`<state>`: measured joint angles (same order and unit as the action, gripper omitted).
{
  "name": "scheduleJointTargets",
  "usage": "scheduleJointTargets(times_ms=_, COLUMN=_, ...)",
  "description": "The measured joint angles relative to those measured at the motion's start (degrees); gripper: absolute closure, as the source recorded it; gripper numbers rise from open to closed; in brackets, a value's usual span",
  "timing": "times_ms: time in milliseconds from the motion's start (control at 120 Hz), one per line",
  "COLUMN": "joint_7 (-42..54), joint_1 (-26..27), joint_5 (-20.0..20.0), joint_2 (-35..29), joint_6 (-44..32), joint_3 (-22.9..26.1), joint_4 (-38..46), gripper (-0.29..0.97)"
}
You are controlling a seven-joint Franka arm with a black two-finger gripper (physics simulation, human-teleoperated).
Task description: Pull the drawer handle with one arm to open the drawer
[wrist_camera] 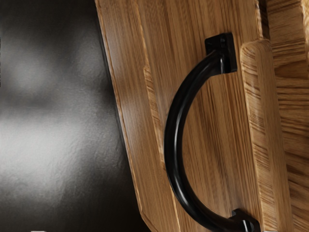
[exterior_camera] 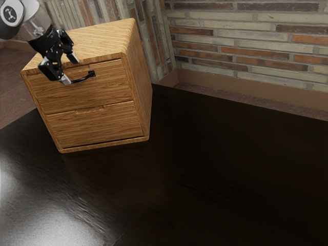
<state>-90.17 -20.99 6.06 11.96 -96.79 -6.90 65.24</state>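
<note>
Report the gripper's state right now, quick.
Gripper: open, fingers spread beside the end of the top drawer handle, not closed on it, holding nothing.

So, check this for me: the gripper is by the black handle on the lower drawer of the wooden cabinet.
Wrong in one respect: the exterior view shows the gripper by the black handle on the upper drawer of the wooden cabinet, not the lower one.

A brick wall (exterior_camera: 256, 46) runs behind. The table (exterior_camera: 215, 174) is black and glossy. A pale glare (exterior_camera: 31, 205) sits on its near corner.
</note>
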Motion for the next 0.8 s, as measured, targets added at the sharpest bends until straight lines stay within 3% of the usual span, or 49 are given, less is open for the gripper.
scheduleJointTargets(times_ms=250, joint_7=0.29, joint_1=-0.47, joint_5=-1.35, joint_2=-0.44, joint_6=-0.03, joint_3=0.14, joint_4=0.35, gripper=0.08)
scheduleJointTargets(times_ms=800, joint_7=0.75, joint_1=-0.54, joint_5=-1.53, joint_2=2.23, joint_6=-0.63, joint_3=0.15, joint_4=0.76, gripper=0.26)
